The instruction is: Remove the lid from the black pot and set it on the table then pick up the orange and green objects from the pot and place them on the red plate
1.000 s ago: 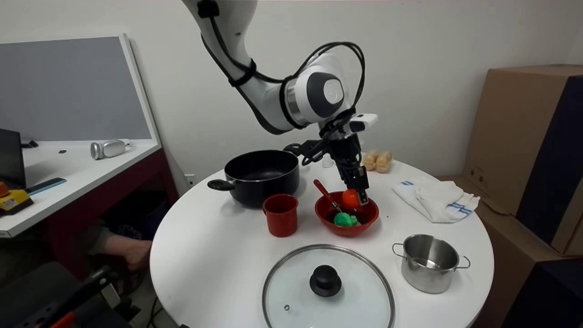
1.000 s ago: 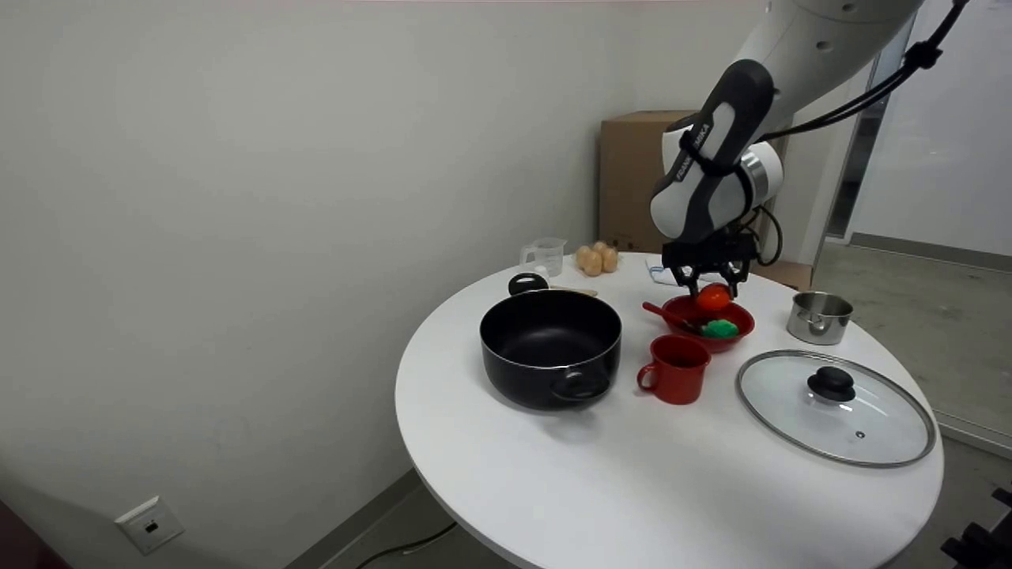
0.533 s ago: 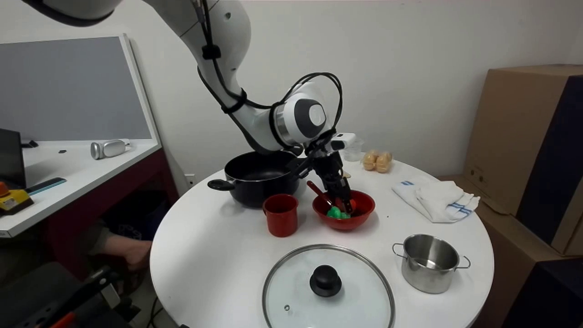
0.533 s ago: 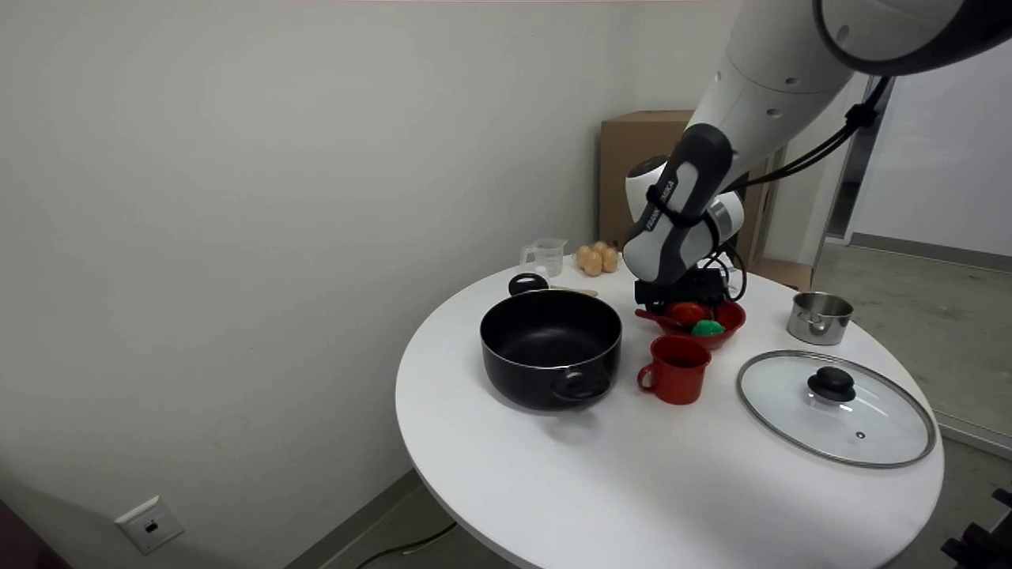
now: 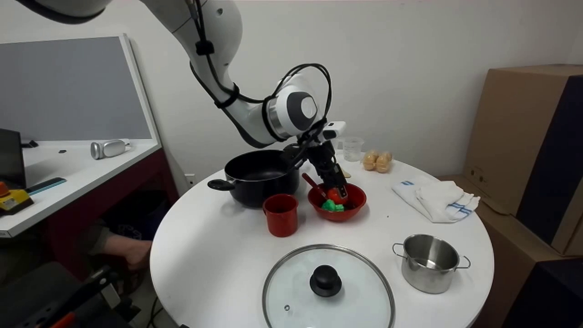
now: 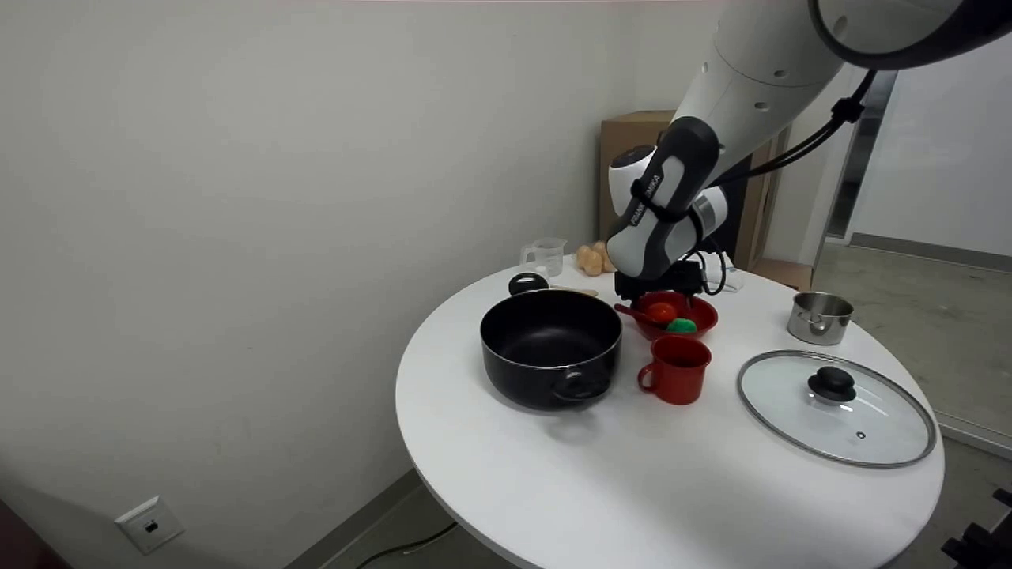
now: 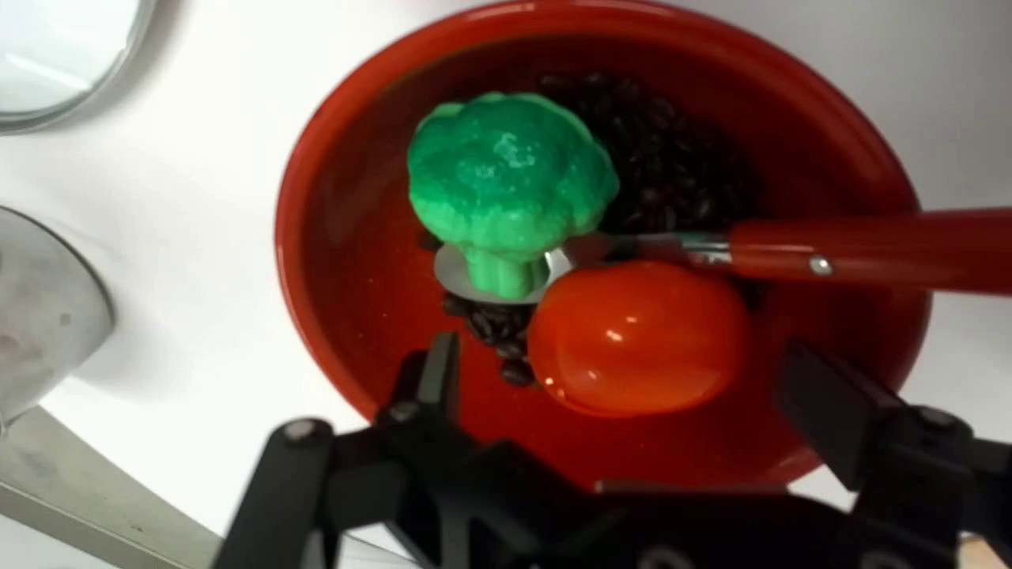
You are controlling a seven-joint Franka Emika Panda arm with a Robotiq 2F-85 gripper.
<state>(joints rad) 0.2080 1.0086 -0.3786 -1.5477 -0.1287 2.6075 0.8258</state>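
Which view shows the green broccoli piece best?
Wrist view: the green broccoli piece is large and unobstructed, stem included. Both exterior views show it only as a small green lump in the red bowl.

In an exterior view, the robot arm (image 6: 689,152) bears 2 fragments, "FRANK" and "MIKA", split by a strap (image 6: 661,209).

The round white table (image 5: 205,273) carries the black pot (image 5: 262,191), a cup (image 5: 280,216) near it, the bowl (image 5: 346,216), the lid (image 5: 325,305) lying flat, a steel pot (image 5: 426,275), a folded cloth (image 5: 435,200), a clear jug (image 6: 547,256) and tan, egg-like pieces (image 5: 377,162).
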